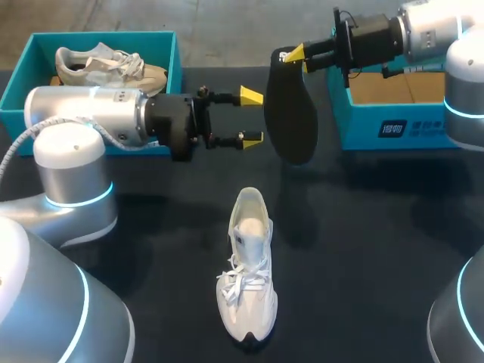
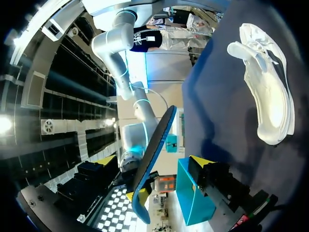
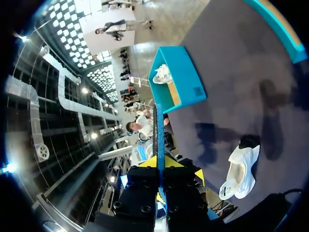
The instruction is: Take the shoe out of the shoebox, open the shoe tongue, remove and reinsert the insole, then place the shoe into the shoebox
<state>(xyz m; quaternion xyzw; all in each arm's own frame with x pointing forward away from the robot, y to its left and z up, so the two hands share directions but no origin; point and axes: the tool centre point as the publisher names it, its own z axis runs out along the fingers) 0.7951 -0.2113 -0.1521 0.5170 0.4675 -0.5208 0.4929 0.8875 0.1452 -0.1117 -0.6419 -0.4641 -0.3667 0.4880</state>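
A white shoe (image 1: pixel 249 265) lies on the dark table (image 1: pixel 378 242) near the front, laces up. My right gripper (image 1: pixel 296 57) is shut on the heel end of a black insole (image 1: pixel 291 113) that hangs above the table. Beside the insole's edge, my left gripper (image 1: pixel 252 117) stands open, its yellow tips just short of it. In the left wrist view the insole (image 2: pixel 159 135) shows edge-on between the open fingers of the left gripper (image 2: pixel 153 162), with the shoe (image 2: pixel 268 92) off to one side. In the right wrist view the right gripper (image 3: pixel 159 164) clamps the insole (image 3: pixel 158 140); the shoe (image 3: pixel 239 171) lies below.
A teal shoebox (image 1: pixel 23 83) at the back left holds a second pale shoe (image 1: pixel 106 66). Another teal shoebox (image 1: pixel 393 125) stands at the back right under my right arm. Both boxes also appear in the right wrist view, the left box (image 3: pixel 186 92) and the right box's rim (image 3: pixel 280 24).
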